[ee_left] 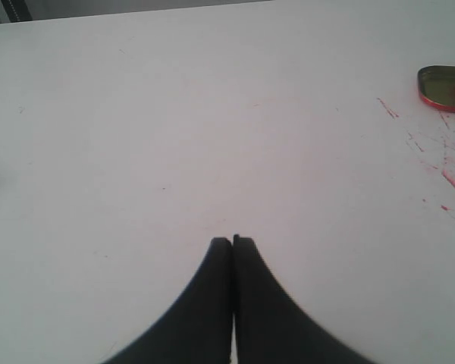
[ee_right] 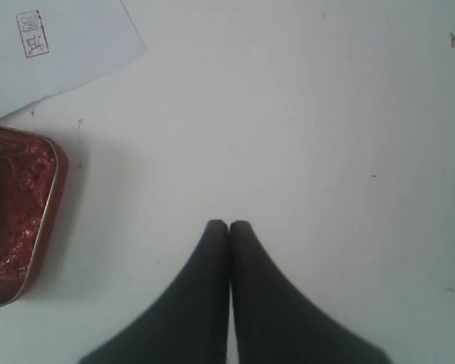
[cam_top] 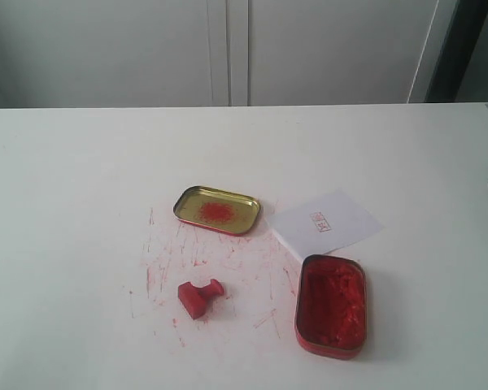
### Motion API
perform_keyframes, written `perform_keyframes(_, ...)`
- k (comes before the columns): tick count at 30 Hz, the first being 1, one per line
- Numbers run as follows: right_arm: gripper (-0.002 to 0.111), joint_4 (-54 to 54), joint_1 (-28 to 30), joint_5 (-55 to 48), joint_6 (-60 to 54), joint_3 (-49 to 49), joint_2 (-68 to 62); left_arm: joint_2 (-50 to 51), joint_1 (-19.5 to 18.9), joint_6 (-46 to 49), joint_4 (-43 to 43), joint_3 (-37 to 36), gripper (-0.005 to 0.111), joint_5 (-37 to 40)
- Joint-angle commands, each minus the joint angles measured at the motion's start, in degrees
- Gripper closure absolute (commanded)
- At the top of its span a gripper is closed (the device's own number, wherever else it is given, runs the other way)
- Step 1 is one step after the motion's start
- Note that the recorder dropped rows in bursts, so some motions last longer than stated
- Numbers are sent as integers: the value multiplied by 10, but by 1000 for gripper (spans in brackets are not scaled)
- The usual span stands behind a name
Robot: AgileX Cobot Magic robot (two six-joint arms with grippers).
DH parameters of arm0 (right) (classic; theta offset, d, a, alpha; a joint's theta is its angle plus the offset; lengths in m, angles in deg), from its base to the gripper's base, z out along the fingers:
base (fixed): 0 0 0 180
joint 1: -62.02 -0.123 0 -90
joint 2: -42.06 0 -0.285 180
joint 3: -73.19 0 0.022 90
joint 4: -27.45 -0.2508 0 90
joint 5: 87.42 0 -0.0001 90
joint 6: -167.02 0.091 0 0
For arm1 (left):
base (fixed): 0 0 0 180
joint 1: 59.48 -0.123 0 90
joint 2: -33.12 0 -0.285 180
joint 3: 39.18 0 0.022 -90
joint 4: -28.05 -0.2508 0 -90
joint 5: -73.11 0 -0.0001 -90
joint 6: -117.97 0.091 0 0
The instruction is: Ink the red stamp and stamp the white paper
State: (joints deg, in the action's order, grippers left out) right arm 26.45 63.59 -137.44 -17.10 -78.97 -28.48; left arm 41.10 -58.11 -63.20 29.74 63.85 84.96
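Right gripper (ee_right: 228, 224): the jaws are fully closed, fingertip against fingertip, with nothing between them. It hangs over bare white tabletop (ee_right: 326, 152) beside the red ink tin (ee_right: 15, 220) and touches no object.

Left gripper (ee_left: 233, 240): the jaws are likewise pressed together and empty, over bare tabletop. The ink tin does not appear in the left wrist view. Only one end of the gold lid (ee_left: 445, 87) shows there, at the picture's edge.

All positions below are given relative to the ink tin (cam_top: 331, 305), as seen in the exterior view.

- Red stamp (cam_top: 200, 297): well to the left of the tin, level with it. It lies tipped on its side on the tabletop, the knobbed handle pointing toward the tin. Neither gripper is near it.
- White paper (cam_top: 325, 223): flat, just beyond the tin's far end, separated by a narrow gap and turned at an angle to it.
- Gold lid (cam_top: 217, 210): beyond the tin and to its left, open side up, with a red blot in its centre.
- Red smears (cam_top: 187, 260): scratches on the tabletop left of the tin, around the stamp and up to the lid.

Writing: the paper carries one red stamped mark (ee_right: 32, 34), a rectangular frame enclosing two characters too small to read with certainty. No brand or label is visible on the tin or the lid.
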Motion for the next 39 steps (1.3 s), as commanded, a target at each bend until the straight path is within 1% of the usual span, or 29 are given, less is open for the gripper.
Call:
perform_keyframes(1, 108, 6, 1, 26, -1, 45, 77, -2, -1, -1, 0, -2, 107, -3)
perform_keyframes(6, 108, 6, 1, 47, -1, 95, 176, -2, -1, -1, 0, -2, 107, -3)
perform_keyframes(18, 108, 3, 1, 56, -1, 163, 323, -2, -1, -1, 0, -2, 107, -3)
perform_keyframes(26, 108, 3, 1, 60, 5, 190, 419, -2, -1, -1, 0, -2, 107, -3)
perform_keyframes(30, 108, 3, 1, 98, 14, 220, 452, -2, -1, -1, 0, -2, 107, -3)
perform_keyframes(36, 108, 6, 1, 220, 19, 265, 458, -2, -1, -1, 0, -2, 107, -3)
perform_keyframes(39, 108, 6, 1, 202, 19, 267, 459, -2, -1, -1, 0, -2, 107, -3)
